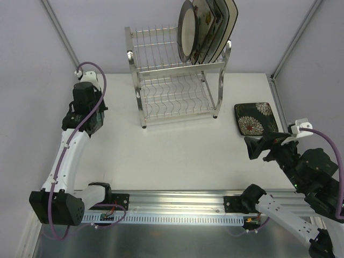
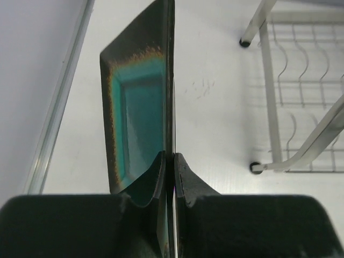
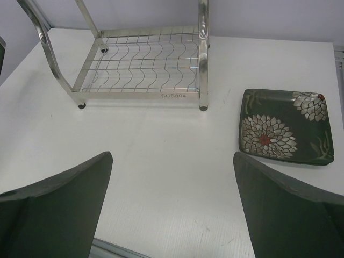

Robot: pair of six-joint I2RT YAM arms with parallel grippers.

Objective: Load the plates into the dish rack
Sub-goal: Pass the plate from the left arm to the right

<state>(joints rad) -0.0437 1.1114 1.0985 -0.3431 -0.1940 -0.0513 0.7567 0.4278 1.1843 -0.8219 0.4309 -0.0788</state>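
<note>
My left gripper (image 2: pixel 173 158) is shut on the rim of a black and teal square plate (image 2: pixel 137 113), which it holds on edge above the table, left of the dish rack (image 2: pixel 271 107). In the top view this gripper (image 1: pixel 83 115) sits at the table's left side and hides the plate. The chrome dish rack (image 1: pixel 172 80) stands at the back, with several plates (image 1: pixel 207 29) upright at the right end of its upper tier. A dark plate with white flowers (image 1: pixel 254 118) (image 3: pixel 282 126) lies flat on the table to the rack's right. My right gripper (image 1: pixel 257 148) (image 3: pixel 172 156) hangs open and holds nothing, just in front of that plate.
The rack's lower tier (image 3: pixel 145 59) holds nothing. A metal rail (image 1: pixel 177 201) runs along the near edge between the arm bases. Grey walls close in the left, back and right sides, and a frame post (image 1: pixel 279 102) borders the table's right edge.
</note>
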